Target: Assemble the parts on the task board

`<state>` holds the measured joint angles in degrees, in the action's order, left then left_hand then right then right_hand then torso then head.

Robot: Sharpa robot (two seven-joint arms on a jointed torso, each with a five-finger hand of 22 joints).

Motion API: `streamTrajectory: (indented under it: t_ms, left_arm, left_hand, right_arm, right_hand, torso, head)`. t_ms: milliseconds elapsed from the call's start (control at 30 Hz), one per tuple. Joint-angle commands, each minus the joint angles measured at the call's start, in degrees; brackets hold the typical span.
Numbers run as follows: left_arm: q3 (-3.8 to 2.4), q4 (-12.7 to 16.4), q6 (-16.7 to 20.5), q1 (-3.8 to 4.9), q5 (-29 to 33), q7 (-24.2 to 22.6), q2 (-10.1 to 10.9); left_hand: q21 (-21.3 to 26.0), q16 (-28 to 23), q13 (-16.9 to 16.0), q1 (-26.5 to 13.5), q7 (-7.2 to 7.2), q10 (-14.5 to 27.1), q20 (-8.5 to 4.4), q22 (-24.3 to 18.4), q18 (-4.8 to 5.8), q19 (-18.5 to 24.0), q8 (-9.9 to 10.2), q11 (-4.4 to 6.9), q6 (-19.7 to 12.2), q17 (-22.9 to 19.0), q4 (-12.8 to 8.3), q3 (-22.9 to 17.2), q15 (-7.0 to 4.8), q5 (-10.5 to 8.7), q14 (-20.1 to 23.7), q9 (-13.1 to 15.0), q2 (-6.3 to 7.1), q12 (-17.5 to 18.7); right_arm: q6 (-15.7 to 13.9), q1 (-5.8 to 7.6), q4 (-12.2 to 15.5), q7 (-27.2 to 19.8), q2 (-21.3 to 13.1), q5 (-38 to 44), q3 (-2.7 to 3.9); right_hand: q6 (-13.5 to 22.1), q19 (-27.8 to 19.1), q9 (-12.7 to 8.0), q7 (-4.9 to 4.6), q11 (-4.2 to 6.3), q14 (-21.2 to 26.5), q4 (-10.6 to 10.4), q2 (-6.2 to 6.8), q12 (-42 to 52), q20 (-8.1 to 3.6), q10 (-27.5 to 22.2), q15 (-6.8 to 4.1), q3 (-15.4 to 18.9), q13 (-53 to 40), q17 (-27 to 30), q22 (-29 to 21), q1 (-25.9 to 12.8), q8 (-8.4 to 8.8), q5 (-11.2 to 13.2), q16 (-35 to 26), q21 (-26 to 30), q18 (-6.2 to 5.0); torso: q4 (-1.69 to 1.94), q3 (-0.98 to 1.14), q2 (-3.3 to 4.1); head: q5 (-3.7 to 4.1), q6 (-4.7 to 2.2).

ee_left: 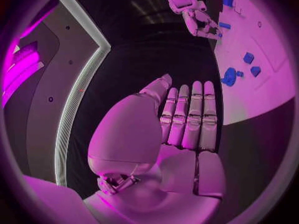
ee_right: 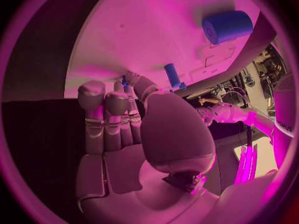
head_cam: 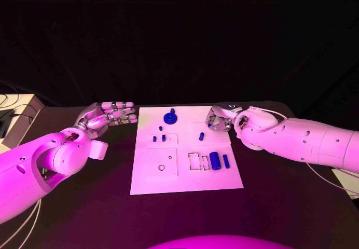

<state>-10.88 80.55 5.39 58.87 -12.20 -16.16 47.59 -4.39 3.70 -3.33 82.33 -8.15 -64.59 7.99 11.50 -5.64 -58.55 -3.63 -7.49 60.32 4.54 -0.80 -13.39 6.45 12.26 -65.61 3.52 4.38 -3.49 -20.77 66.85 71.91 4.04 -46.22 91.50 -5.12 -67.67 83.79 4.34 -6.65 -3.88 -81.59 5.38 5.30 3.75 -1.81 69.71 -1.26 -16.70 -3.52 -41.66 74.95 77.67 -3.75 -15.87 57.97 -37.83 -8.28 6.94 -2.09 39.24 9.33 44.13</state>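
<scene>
The white task board lies mid-table. A blue gear-like part stands near its far edge, several small blue pegs lie left of centre, a lone peg sits further right, and a thick blue cylinder lies by a thinner one. My left hand hovers just off the board's far left corner, fingers straight and apart, holding nothing. My right hand is over the far right corner, fingers curled against the thumb; a sliver of a small blue part shows pinched there, mostly hidden.
Black table surrounds the board on all sides. Rectangular recesses and a small hole mark the board's near half. A pale box edge stands at the table's far left.
</scene>
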Motion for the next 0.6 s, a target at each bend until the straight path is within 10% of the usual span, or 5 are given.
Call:
streamTrajectory:
  t_ms: [33, 600]
  left_arm:
    - [-0.06, 0.01, -0.99, 0.00, -0.25, -0.32, -0.02]
    - [-0.05, -0.34, -1.20, 0.00, -0.50, 0.01, -0.02]
  left_hand:
    - [0.13, -0.16, -0.03, -0.12, -0.32, 0.13, 0.02, -0.05, 0.91, -0.32, 0.04, -0.04, -0.11, -0.07, 0.07, -0.27, 0.10, 0.00, 0.30, 0.03, 0.05, 0.06]
    - [0.10, -0.16, -0.03, 0.17, -0.30, 0.11, -0.02, -0.46, 0.92, -0.29, 0.03, -0.03, 0.03, -0.10, -0.33, -0.70, 0.10, 0.04, 0.33, 0.03, -0.03, 0.06]
  right_arm:
    - [1.33, -0.07, 0.12, -0.10, 0.20, 0.78, -0.03]
    - [-3.57, -0.07, 0.70, 2.18, 0.32, 1.74, -0.02]
  right_hand:
    - [-0.52, 3.31, 0.06, 0.00, 0.02, 0.06, 0.01, -0.54, -0.34, -0.40, 0.44, -0.26, -0.48, 0.06, 0.07, 4.39, -0.23, 0.13, -0.41, 0.27, -0.30, -0.84]
    - [-2.78, 3.28, 1.67, 0.58, 1.00, 0.06, 1.76, -3.15, -0.34, -1.15, 3.44, -0.93, -6.18, -0.02, -1.52, 5.23, -0.05, -0.01, 1.14, 1.84, -4.00, 0.22]
  torso:
    - [-0.04, 0.02, 0.02]
    - [0.04, 0.04, -0.04]
  head:
    - [0.07, 0.12]
    - [0.03, 0.36]
